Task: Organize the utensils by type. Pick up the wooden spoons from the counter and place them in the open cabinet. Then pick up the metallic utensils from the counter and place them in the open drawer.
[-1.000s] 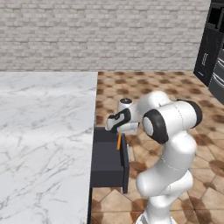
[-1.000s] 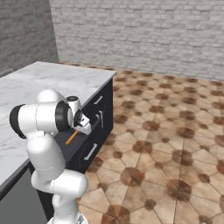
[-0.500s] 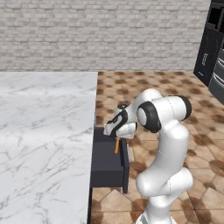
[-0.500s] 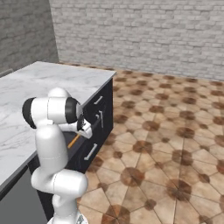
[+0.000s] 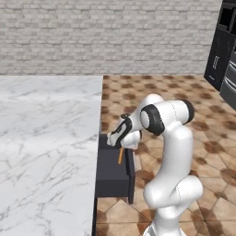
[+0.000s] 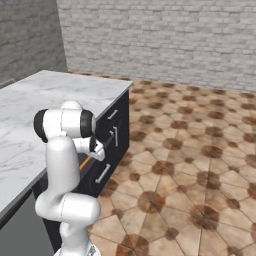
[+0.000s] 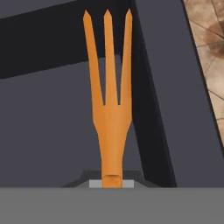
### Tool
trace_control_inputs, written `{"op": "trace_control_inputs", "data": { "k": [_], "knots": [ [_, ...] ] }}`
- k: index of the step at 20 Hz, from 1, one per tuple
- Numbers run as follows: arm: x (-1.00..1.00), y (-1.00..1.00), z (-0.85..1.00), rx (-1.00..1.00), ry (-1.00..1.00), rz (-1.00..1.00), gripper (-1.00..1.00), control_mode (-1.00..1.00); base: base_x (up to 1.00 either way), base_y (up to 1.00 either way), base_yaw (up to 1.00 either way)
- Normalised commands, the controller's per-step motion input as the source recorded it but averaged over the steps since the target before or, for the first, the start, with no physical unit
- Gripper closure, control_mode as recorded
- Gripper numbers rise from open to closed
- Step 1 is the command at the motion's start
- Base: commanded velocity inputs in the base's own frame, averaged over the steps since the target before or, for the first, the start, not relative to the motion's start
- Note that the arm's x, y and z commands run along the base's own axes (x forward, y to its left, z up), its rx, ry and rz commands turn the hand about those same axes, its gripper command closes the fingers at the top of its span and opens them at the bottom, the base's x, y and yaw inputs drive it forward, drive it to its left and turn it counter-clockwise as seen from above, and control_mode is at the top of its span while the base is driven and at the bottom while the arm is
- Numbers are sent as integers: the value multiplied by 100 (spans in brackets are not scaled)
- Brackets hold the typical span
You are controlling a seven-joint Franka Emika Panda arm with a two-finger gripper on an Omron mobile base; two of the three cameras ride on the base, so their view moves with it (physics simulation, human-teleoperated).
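Orange fork (image 7: 109, 105) handle hidden in gripper (image 5: 120, 144)

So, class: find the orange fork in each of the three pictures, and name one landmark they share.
Left base view: orange fork at centre, hanging below the gripper.
Right base view: left of centre, beside the arm.
Hand view: centre, prongs up.
Shared landmark: the open drawer.

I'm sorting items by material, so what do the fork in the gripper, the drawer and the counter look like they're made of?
Orange fork: smooth, matte, uniformly orange; could be painted metal or plastic, the look leaves it open.
Open drawer: flat dark grey, matte and grainless, perhaps painted board or metal.
Counter: white with grey veins, looks like polished marble.
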Motion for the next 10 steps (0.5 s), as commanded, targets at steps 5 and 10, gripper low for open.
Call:
{"op": "trace_control_inputs", "data": {
  "k": [5,10],
  "knots": [
    [2,0,-50,0,2,0,100,-100,0,0,0],
    [0,-14,-51,-1,4,-4,100,-100,0,0,0]
  ]
}}
